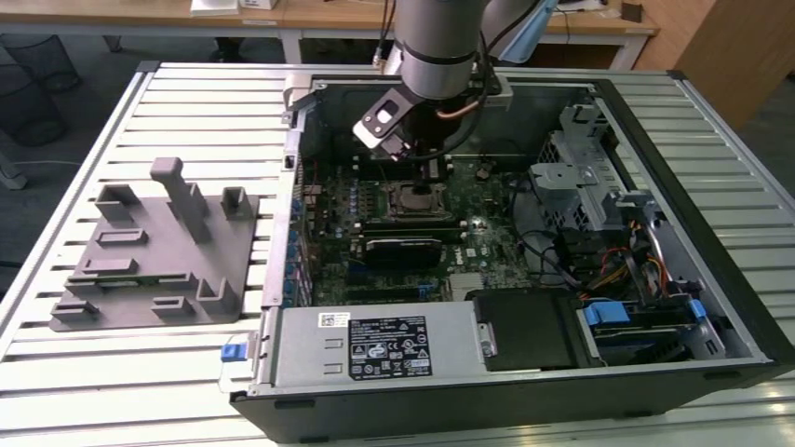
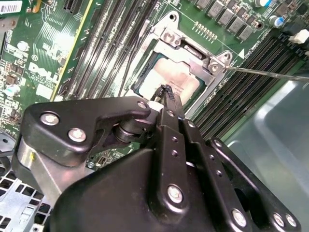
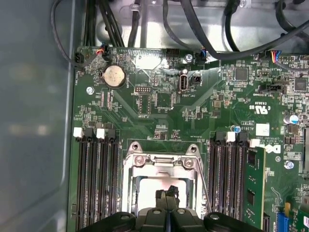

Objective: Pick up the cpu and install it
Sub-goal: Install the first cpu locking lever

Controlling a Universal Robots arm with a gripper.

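Note:
The cpu (image 2: 175, 79), a silver-topped square chip, lies flat inside the open motherboard socket frame (image 2: 189, 50); its pale top also shows in the first wrist view (image 3: 146, 190). My gripper (image 2: 165, 92) hangs straight over it inside the computer case (image 1: 695, 140), fingertips pressed together at or just above the chip's top, with nothing between them. From the exterior view the gripper (image 1: 429, 182) stands low over the socket (image 1: 416, 198). The fingertips (image 3: 167, 195) cover the chip's middle. The socket's thin wire lever (image 2: 265, 72) sticks out sideways.
Black memory slots (image 3: 96, 179) flank the socket on both sides. A grey plastic tray with upright posts (image 1: 155, 251) sits on the slatted table at the exterior view's left. The power supply (image 1: 372, 345), drive cage (image 1: 584, 186) and cables (image 3: 231, 29) crowd the case.

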